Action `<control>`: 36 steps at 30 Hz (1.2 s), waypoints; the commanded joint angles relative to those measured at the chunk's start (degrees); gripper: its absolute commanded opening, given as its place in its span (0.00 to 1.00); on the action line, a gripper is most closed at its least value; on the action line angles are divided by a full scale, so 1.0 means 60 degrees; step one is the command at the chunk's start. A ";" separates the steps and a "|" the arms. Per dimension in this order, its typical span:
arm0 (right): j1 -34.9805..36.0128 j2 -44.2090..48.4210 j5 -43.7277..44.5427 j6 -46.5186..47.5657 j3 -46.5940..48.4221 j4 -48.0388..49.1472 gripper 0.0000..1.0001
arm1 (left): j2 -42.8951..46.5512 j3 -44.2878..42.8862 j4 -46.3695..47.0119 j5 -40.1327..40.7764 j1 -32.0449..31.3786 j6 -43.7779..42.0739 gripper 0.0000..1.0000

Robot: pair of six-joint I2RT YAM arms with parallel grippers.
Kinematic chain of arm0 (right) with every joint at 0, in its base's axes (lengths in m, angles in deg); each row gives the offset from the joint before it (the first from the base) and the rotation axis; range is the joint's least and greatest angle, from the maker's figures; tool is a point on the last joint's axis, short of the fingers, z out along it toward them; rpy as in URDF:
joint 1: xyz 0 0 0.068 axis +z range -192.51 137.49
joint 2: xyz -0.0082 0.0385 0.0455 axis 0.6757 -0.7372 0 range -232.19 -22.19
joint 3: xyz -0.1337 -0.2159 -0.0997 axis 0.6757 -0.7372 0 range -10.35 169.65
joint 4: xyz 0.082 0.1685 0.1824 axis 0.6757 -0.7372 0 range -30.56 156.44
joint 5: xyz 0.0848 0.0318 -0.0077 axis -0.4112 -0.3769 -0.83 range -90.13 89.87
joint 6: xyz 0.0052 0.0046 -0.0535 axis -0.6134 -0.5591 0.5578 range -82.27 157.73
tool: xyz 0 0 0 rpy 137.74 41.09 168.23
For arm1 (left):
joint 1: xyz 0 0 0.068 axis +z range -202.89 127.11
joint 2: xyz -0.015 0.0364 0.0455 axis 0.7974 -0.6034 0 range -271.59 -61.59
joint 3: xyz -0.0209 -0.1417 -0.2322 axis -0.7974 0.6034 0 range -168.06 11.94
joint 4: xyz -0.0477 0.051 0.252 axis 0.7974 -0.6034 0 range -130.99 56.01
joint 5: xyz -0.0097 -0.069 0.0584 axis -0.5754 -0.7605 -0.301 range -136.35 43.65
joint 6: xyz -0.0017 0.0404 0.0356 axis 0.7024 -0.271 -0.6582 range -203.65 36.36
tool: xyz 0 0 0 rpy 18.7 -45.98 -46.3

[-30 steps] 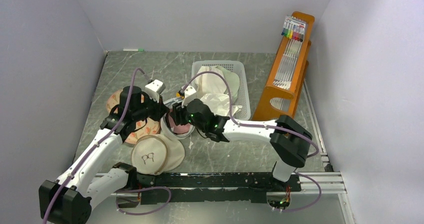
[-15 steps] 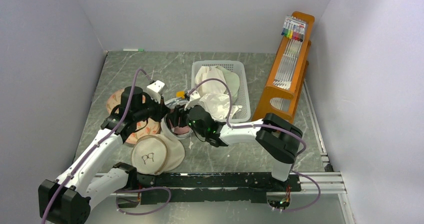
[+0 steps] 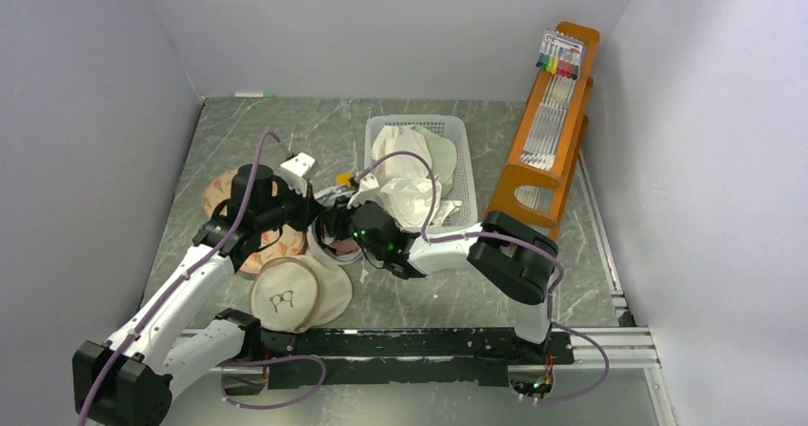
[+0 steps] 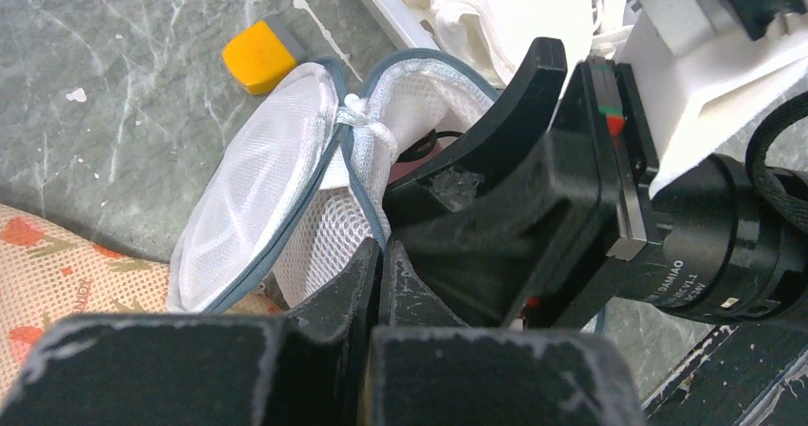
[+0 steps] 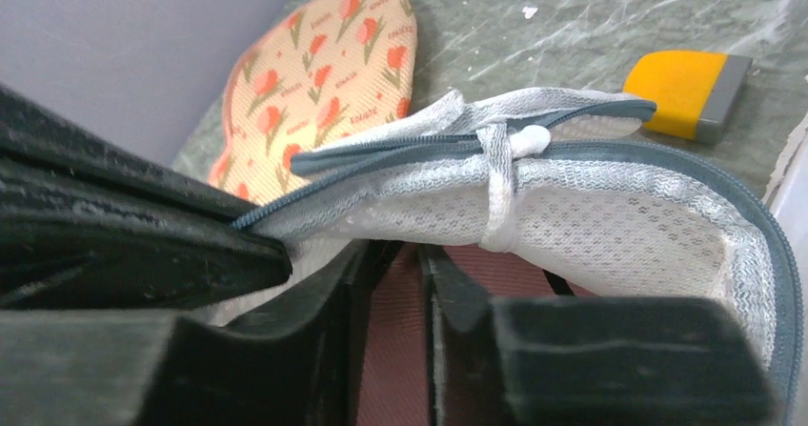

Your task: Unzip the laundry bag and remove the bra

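The white mesh laundry bag point(image 4: 250, 183) with its grey-blue zipper band lies unzipped at the table's middle point(image 3: 335, 247). My left gripper point(image 4: 381, 251) is shut on the bag's mesh edge and holds the opening up; in the top view it point(image 3: 312, 214) sits at the bag's left. My right gripper point(image 5: 400, 254) reaches into the opening point(image 3: 335, 224). Its jaws are closed to a narrow gap with the dusty-pink bra point(image 5: 495, 269) between them. A thin black strap shows beside the mesh. Most of the bra is hidden inside the bag.
A cream pad with orange flowers point(image 3: 250, 240) lies under the left arm. A beige glasses-print pouch point(image 3: 286, 294) lies in front. A white basket point(image 3: 467, 173) of white garments stands right of the bag, with a wooden rack point(image 3: 548, 131) beyond. A yellow-grey block point(image 5: 688, 92) lies behind the bag.
My right arm's elbow has swung left and folded, and its gripper has pushed a little further into the bag. The left arm has held still.
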 commanded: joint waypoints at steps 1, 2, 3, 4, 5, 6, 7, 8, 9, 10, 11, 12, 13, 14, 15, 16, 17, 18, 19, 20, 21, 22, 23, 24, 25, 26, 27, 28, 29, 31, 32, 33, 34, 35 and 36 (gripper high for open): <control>-0.0015 0.0116 0.0616 -0.0261 0.0193 0.0234 0.15 | 0.0054 -0.0073 0.0200 0.0057 -0.0133 -0.0041 0.07; -0.0009 0.0238 0.0618 -0.0338 0.0139 0.0096 0.13 | 0.0036 -0.0088 0.0166 0.0082 -0.0133 -0.0034 0.07; -0.0010 0.0372 0.0631 -0.0413 0.0081 -0.0041 0.12 | 0.0036 -0.0084 0.0151 0.0090 -0.0133 -0.0040 0.07; -0.0005 0.0510 0.0626 -0.0476 -0.0002 -0.0175 0.11 | 0.0019 -0.0094 0.0138 0.0128 -0.0133 -0.0041 0.07; -0.0012 0.0639 0.0601 -0.0520 -0.0078 -0.0314 0.10 | 0.0004 -0.0105 0.0105 0.0160 -0.0133 -0.0026 0.07; -0.0007 0.0766 0.0591 -0.0597 -0.0137 -0.0533 0.08 | 0.0003 -0.0130 0.0081 0.0219 -0.0133 -0.0015 0.07; -0.0003 0.0903 0.0569 -0.0684 -0.0177 -0.0820 0.05 | 0.0004 -0.0131 0.0080 0.0250 -0.0133 0.0001 0.07; -0.0004 0.1025 0.0548 -0.0779 -0.0221 -0.1098 0.01 | 0.0008 -0.0111 0.0106 0.0258 -0.0137 0.0003 0.07; -0.0010 0.1168 0.0494 -0.0855 -0.0276 -0.1360 0.00 | 0.0007 -0.0103 0.0107 0.0268 -0.0134 0.0016 0.07; -0.0020 0.1292 0.0466 -0.0842 -0.0323 -0.1552 0.00 | -0.0004 -0.0126 0.0094 0.0258 -0.0133 0.0025 0.07; -0.0021 0.1397 0.0444 -0.0738 -0.0336 -0.1759 0.00 | -0.0011 -0.0138 0.0094 0.0233 -0.0144 0.0031 0.07; -0.0023 0.1486 0.0317 -0.0703 -0.0310 -0.2026 0.00 | -0.0001 -0.0129 0.0107 0.0212 -0.0148 0.0032 0.07; -0.0023 0.1572 0.0172 -0.0675 -0.0232 -0.2314 0.00 | 0.0017 -0.0115 0.0127 0.0196 -0.0168 0.0025 0.07; -0.0023 0.1697 0.0096 -0.0653 -0.0167 -0.2675 0.00 | 0.0017 -0.0091 0.0146 0.0204 -0.0183 0.0024 0.07; -0.0005 0.1805 0.0004 -0.0665 -0.0157 -0.2948 0.00 | 0.0021 -0.0084 0.0145 0.0223 -0.0215 0.0019 0.07; -0.0001 0.1905 -0.0167 -0.0676 -0.0193 -0.3082 0.00 | 0.0012 -0.0098 0.0124 0.0236 -0.0252 0.0007 0.07; -0.0009 0.1972 -0.0357 -0.0655 -0.0215 -0.3162 0.00 | -0.0007 -0.0102 0.0116 0.0254 -0.0284 0.0003 0.07; -0.0005 0.1995 -0.0516 -0.0530 -0.0220 -0.3200 0.00 | -0.0021 -0.0102 0.0102 0.0264 -0.0328 -0.0008 0.07; -0.0032 0.1972 -0.0756 -0.0324 -0.0202 -0.3126 0.00 | -0.0030 -0.0110 0.0082 0.0289 -0.0368 -0.0011 0.07; -0.0050 0.1898 -0.0991 -0.0034 -0.0121 -0.2992 0.00 | -0.0020 -0.0120 0.0065 0.0342 -0.0419 -0.0012 0.07; -0.0056 0.1786 -0.1194 0.0267 0.0081 -0.2968 0.00 | -0.0022 -0.0125 0.0041 0.0412 -0.0443 -0.0019 0.07; -0.0069 0.1653 -0.1300 0.0587 0.0421 -0.3117 0.04 | 0.0001 -0.0114 0.0020 0.0485 -0.0474 -0.0022 0.07; -0.0065 0.1498 -0.1386 0.0909 0.0788 -0.3324 0.08 | 0.0013 -0.0100 0.0034 0.0546 -0.0511 -0.0026 0.07; -0.0045 0.1348 -0.1375 0.1156 0.1107 -0.3599 0.14 | 0.0024 -0.0093 0.0050 0.0571 -0.0545 -0.0026 0.07; -0.0029 0.1185 -0.1237 0.1260 0.1331 -0.3991 0.20 | 0.0031 -0.0096 0.0050 0.0564 -0.0584 -0.0032 0.07; -0.0037 0.1071 -0.1076 0.1290 0.1464 -0.4168 0.23 | 0.0032 -0.0089 0.0061 0.0566 -0.0607 -0.0029 0.07; -0.0039 0.0972 -0.0928 0.1262 0.1508 -0.4237 0.27 | 0.0032 -0.0080 0.0063 0.0563 -0.0627 -0.0027 0.07; -0.0029 0.0929 -0.0818 0.1264 0.1495 -0.4173 0.30 | 0.0044 -0.0074 0.0063 0.0581 -0.0644 -0.0034 0.07; -0.0033 0.0925 -0.0923 0.1294 0.1395 -0.3952 0.32 | 0.0046 -0.0080 0.0074 0.0583 -0.0649 -0.0036 0.07; 0.0000 0.0970 -0.1080 0.1398 0.1141 -0.3524 0.36 | 0.0025 -0.0083 0.0090 0.0570 -0.0648 -0.0053 0.07; 0.0059 0.0980 -0.1024 0.1417 0.1019 -0.3349 0.39 | 0.0018 -0.0083 0.0086 0.0573 -0.0650 -0.0063 0.07; 0.0077 0.0972 -0.1009 0.1408 0.0923 -0.3214 0.42 | -0.0007 -0.0098 0.0078 0.0557 -0.0647 -0.0057 0.07; 0.0086 0.0955 -0.1021 0.1387 0.0834 -0.3098 0.44 | -0.0024 -0.0105 0.0078 0.0520 -0.0648 -0.0069 0.07; 0.0102 0.0919 -0.1040 0.1382 0.0735 -0.2928 0.45 | -0.0039 -0.0108 0.0096 0.0489 -0.0648 -0.0070 0.07; 0.0105 0.0880 -0.1092 0.1371 0.0621 -0.2784 0.46 | -0.0041 -0.0101 0.0092 0.0467 -0.0648 -0.0070 0.07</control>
